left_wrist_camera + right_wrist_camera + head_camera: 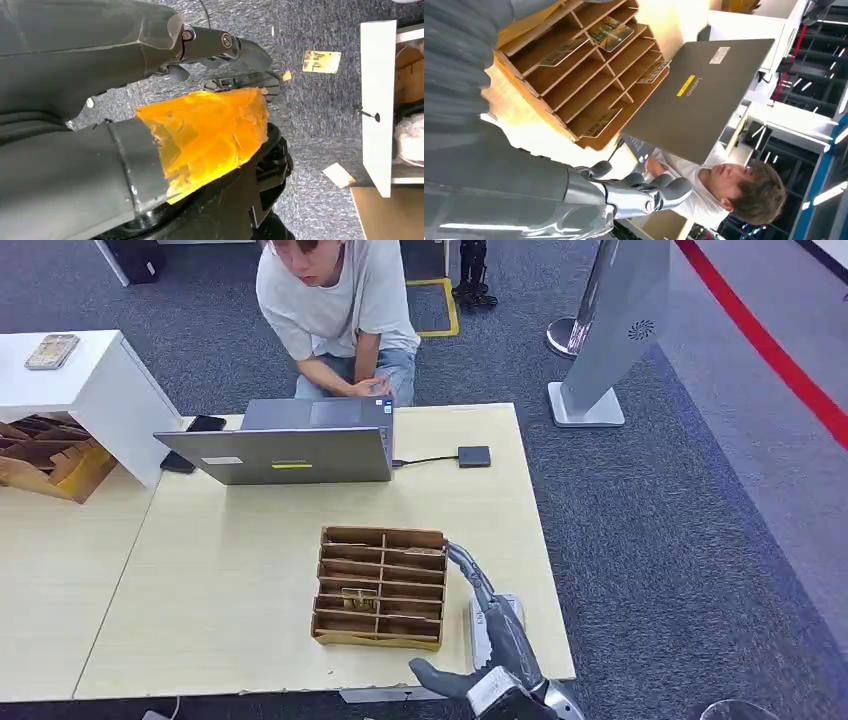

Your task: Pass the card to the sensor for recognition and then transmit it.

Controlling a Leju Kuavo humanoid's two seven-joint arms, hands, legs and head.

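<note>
A cardboard organiser [381, 587] with slotted rows stands near the front of the light wooden table [230, 580]. A card [359, 599] stands in one of its middle slots; the right wrist view shows several cards [611, 32] lying in the slots. The sensor [474, 456], a small dark square pad, lies right of the laptop [290, 445] and is cabled to it. My right hand [495, 635] hovers at the organiser's right side, fingers [649, 192] spread and holding nothing, one fingertip by the top right corner. My left hand [220, 45] hangs over the floor, fingers apart from the orange-wrapped thumb [210, 130].
A person [340, 310] sits behind the laptop, hands together in the lap. A black phone [205, 423] lies left of the laptop. A white cabinet [90, 390] stands at the far left, a grey kiosk stand [615, 330] at the far right. Loose cards [321, 61] lie on the carpet.
</note>
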